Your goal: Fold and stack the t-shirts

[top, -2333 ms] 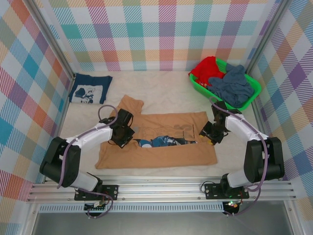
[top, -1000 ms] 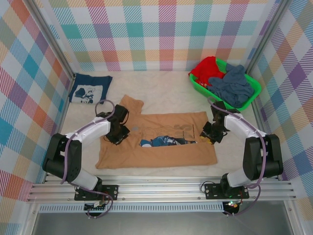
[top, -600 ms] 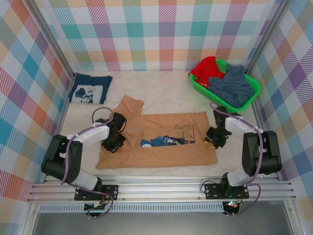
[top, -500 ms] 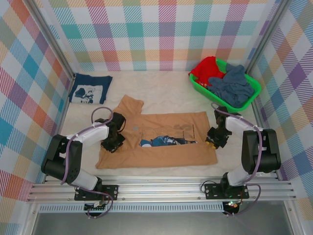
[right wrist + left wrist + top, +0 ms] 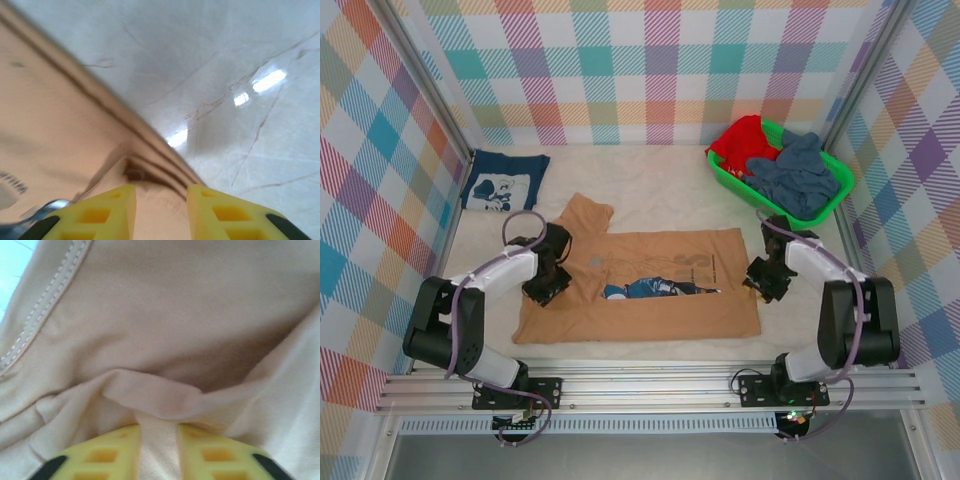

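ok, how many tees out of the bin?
2: tan tee mid-table; folded navy tee far left. Pile in the bin may hide more.

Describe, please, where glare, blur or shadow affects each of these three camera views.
Top external: evenly lit and sharp, no glare. Left wrist: tan-orange cloth t-shirt very close, in soft focus, the left gripper blurred at the bottom edge. Right wrist: bright glare patches on the glossy pale marbled table, shirt edge smeared.
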{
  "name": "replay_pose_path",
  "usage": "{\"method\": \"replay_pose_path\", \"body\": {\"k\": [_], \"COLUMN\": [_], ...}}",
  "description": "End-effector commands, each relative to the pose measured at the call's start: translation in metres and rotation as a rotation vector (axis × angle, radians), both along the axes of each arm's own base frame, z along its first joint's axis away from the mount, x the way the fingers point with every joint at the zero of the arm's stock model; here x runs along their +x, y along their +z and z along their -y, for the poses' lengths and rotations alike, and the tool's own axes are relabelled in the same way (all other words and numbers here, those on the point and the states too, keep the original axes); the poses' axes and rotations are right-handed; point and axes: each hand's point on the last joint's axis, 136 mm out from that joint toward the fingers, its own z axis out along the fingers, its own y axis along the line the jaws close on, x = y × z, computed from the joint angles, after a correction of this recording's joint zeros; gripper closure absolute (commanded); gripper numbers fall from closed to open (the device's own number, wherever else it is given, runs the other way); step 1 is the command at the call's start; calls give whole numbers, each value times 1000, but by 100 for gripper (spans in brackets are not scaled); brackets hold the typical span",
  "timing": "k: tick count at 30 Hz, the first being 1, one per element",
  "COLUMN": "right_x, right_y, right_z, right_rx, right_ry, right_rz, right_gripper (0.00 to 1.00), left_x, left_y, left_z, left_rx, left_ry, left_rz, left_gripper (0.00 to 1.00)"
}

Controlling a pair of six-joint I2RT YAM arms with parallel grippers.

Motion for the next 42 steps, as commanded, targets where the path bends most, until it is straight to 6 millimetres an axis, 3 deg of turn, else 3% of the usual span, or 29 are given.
{"method": "replay_pose_path", "body": {"k": [1, 3, 6, 12, 16, 20, 26, 34, 37, 42], "right_x": [35, 54, 91, 163, 185, 200, 204, 197, 196, 186], "right_y": [45, 50, 48, 33, 17, 6, -15, -29, -25, -26], "right_z": [-3, -4, -7, -12, -12, -15, -13, -23, -25, -25], "right_rx": [-47, -67, -77, -131, -167, -173, -196, -198, -209, -209], "right_ry": [94, 126, 146, 196, 206, 221, 221, 214, 225, 211], "right_rz": [175, 212, 269, 322, 292, 309, 250, 199, 207, 182], "right_gripper": [66, 64, 62, 63, 65, 65, 66, 68, 67, 65], "left_x": [50, 73, 112, 197, 239, 265, 280, 277, 269, 229], "left_y": [66, 79, 83, 81, 79, 78, 71, 59, 63, 60], "left_z": [0, 8, 16, 18, 17, 21, 25, 25, 25, 12], "left_rx": [18, -1, -15, -63, -47, -58, -64, -69, -80, -51], "left_ry": [-66, -117, -165, -195, -241, -277, -297, -303, -287, -204], "left_rz": [206, 243, 274, 384, 417, 448, 437, 397, 384, 289], "left_gripper": [55, 52, 51, 58, 59, 59, 59, 58, 57, 57]}}
